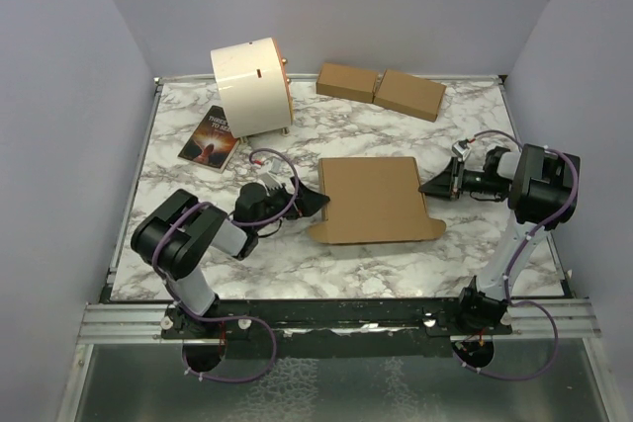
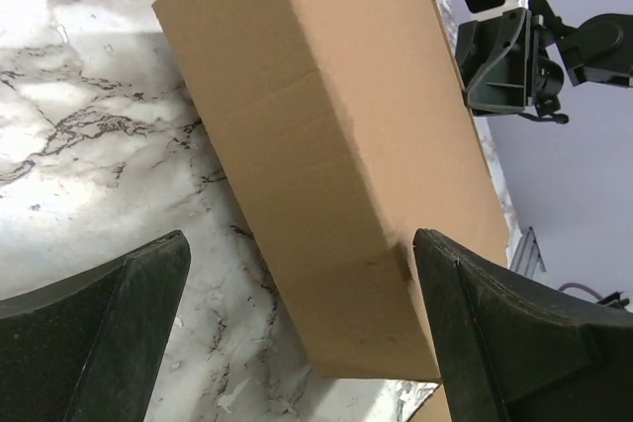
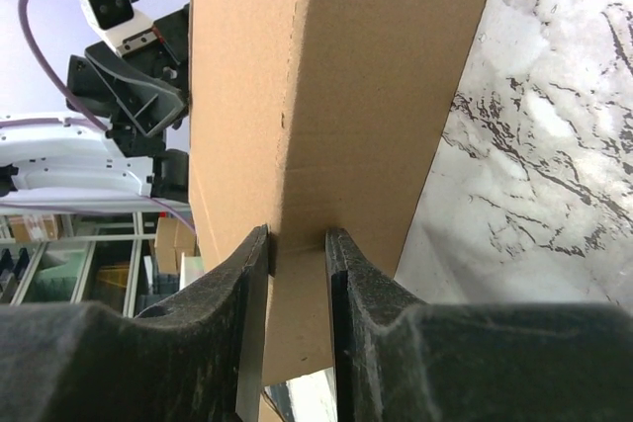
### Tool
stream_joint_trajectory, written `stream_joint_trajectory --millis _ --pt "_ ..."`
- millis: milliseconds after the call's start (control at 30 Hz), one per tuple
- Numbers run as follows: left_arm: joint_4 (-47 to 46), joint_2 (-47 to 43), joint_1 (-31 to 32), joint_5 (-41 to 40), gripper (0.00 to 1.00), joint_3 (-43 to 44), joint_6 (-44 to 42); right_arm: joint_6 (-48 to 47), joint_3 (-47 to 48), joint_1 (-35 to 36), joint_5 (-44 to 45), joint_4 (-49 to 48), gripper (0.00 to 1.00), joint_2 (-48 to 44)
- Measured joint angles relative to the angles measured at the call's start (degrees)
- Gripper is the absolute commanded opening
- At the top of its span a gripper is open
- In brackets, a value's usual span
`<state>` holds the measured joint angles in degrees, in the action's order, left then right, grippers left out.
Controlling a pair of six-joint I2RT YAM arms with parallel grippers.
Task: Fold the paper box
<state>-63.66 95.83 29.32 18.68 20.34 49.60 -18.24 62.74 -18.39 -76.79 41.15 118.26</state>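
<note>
The paper box point(image 1: 376, 200) lies flat and closed at the middle of the marble table, a tab sticking out at its near right corner. My left gripper point(image 1: 318, 203) is at its left edge, open wide. In the left wrist view the box point(image 2: 326, 126) has its near end between the spread fingers of that gripper point(image 2: 297, 244), and the right finger point(image 2: 495, 323) touches its corner. My right gripper point(image 1: 427, 188) is at the box's right edge. In the right wrist view its gripper point(image 3: 297, 239) has narrow jaws closed on the cardboard edge of the box point(image 3: 336, 76).
A cream drum point(image 1: 249, 86) stands at the back left, a book point(image 1: 210, 137) lying in front of it. Two small closed brown boxes point(image 1: 346, 81) point(image 1: 410, 93) lie side by side at the back. Grey walls enclose the table on three sides.
</note>
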Motion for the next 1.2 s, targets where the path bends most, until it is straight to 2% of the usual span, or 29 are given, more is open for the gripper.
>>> stream_joint_trajectory --millis 367,567,733,833,933,1100,1200 --pt "-13.2 9.0 1.1 1.5 0.96 -1.1 10.1 0.0 0.0 -0.1 -0.4 0.3 0.18 0.2" --pt "-15.7 10.8 3.3 1.3 0.77 -0.2 13.1 0.0 0.0 -0.1 -0.5 0.4 0.19 0.3" --pt "-16.5 12.1 4.6 0.4 0.54 0.9 15.6 0.0 0.0 -0.2 -0.5 0.5 0.20 0.3" --pt "-16.5 12.4 4.7 -0.5 0.46 0.9 17.1 -0.1 0.0 -0.2 -0.5 0.7 0.22 0.3" --pt "-16.9 12.4 4.9 -1.2 0.39 0.9 17.8 -0.6 0.1 -0.2 -0.5 0.9 0.28 0.3" --pt "-16.9 12.0 5.1 -2.4 0.38 0.5 18.9 -2.5 0.8 -0.2 -0.1 1.8 0.48 -0.2" --pt "-16.7 10.6 5.3 -3.6 0.38 -0.2 19.6 -3.8 0.8 -0.2 2.3 1.9 0.56 -2.7"
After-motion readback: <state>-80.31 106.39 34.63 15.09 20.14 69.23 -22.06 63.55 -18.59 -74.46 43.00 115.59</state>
